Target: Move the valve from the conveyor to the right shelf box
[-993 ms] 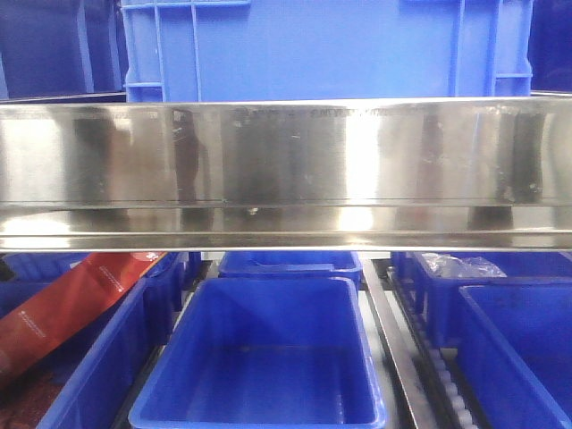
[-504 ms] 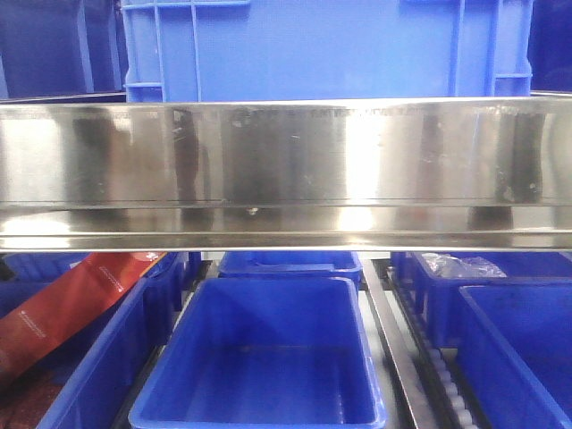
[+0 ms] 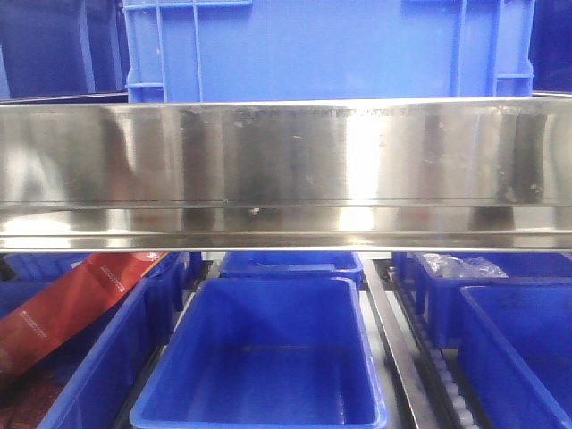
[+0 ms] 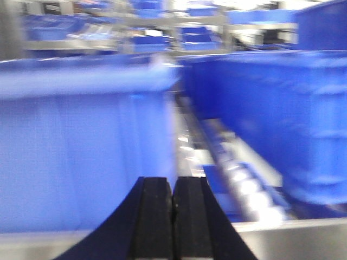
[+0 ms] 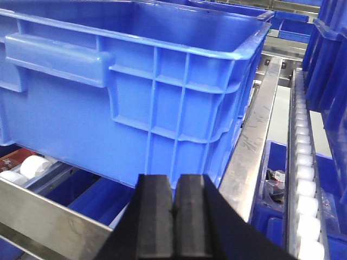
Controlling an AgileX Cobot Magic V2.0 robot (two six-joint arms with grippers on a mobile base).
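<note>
Shelving fills every view: a broad steel rail crosses the front camera, with a big blue crate above it and open blue bins below, the middle one bare inside. Neither the valve nor the conveyor shows in any view, so where the part lies cannot be told. The left gripper has its black pads pressed together with nothing between them, facing blurred blue crates across a roller track. The right gripper is likewise closed and empty, pointing at the ribbed side of a blue crate beside a steel upright and white rollers. By this evidence, neither arm carries the part, so picking it up and setting it in the right shelf box both appear left to do.
</note>
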